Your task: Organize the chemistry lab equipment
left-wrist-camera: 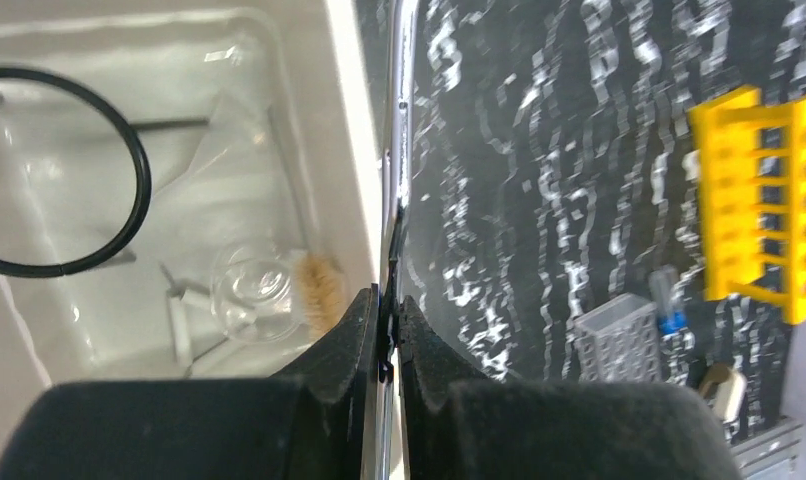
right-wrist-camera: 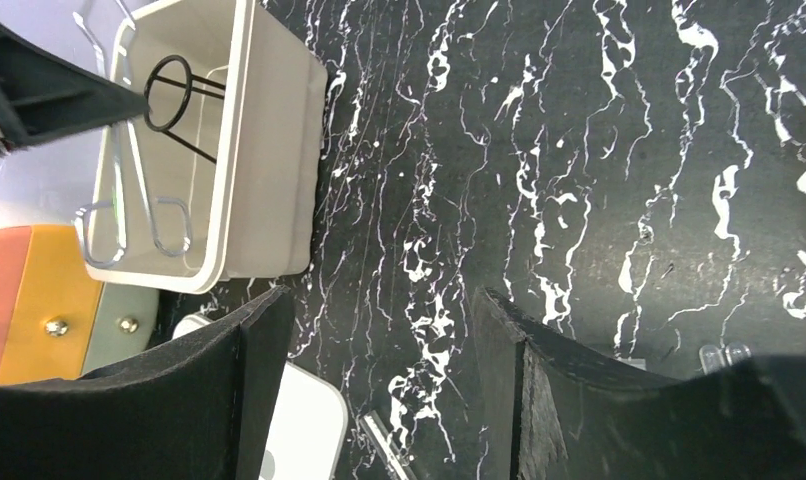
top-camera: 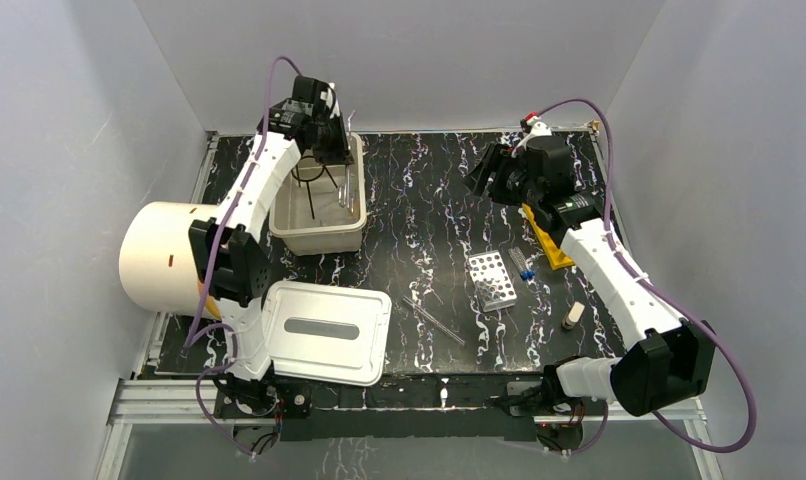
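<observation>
My left gripper is over the right side of the cream bin, shut on the thin wire metal tongs, which hang into the bin; they show edge-on between my jaws. The bin holds a black ring stand, a clear glass beaker and a brush. My right gripper is open and empty above the table's back right. On the table lie the silver perforated rack, blue-capped vials, yellow tube rack and glass rods.
The bin's white lid lies at the front left. The big cream cylinder lies at the left edge. A small cream piece sits at the front right. Grey walls close in the table on three sides.
</observation>
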{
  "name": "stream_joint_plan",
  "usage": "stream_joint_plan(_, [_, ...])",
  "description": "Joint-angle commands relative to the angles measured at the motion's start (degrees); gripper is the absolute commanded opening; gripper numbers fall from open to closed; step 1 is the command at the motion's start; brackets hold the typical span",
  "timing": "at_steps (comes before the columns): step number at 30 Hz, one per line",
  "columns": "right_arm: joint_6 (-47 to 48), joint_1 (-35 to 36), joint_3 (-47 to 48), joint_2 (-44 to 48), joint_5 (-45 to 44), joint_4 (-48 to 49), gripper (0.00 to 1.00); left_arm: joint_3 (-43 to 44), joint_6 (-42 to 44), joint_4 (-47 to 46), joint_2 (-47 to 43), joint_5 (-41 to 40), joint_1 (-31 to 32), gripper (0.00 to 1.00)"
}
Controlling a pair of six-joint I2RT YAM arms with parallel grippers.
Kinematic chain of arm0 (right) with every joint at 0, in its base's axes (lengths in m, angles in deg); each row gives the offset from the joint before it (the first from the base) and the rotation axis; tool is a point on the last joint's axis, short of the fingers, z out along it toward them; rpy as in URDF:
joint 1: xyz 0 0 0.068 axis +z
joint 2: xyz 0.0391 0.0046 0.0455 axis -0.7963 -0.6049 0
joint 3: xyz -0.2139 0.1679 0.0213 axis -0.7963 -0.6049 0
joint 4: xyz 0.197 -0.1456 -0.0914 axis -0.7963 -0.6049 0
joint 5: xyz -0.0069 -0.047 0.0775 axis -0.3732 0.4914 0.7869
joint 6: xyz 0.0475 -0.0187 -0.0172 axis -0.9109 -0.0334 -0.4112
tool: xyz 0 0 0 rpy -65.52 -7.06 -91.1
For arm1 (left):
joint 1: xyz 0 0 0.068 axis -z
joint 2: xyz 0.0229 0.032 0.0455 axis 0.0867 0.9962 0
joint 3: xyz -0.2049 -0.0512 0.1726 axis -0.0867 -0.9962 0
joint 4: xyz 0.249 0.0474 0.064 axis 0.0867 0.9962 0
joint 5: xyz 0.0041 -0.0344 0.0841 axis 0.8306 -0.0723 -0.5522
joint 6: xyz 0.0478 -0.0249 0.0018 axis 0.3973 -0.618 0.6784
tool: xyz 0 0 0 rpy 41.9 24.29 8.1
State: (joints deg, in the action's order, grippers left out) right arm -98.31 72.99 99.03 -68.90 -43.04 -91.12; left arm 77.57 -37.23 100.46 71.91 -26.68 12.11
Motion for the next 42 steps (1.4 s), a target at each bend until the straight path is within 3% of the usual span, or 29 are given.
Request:
stream_joint_plan(1, [2.47, -0.30, 1.26, 1.82, -2.17, 0.95, 0.73, -2.17, 3.96, 4.38, -1.11, -1.74, -0.79, 0.00])
stream_joint_plan(14, [-4.62, -0.32, 1.69, 0.33, -4.89, -0.43, 0.72, -12.18, 3.33, -4.03, -2.17, -0.71, -2.24, 0.00])
stream_joint_plan(25, [-7.43, -0.26, -1.23, 3.24, -7.42, -0.84, 0.72, -15.03, 0.10, -11.41, 2.20, 5.64, -2.93, 0.00])
stream_joint_plan(42, [-3.90, -0.27, -4.53, 4.32, -7.48, 3.72, 0.72, -21.36, -0.56, -13.51, -0.44, -1.81, -3.42, 0.00])
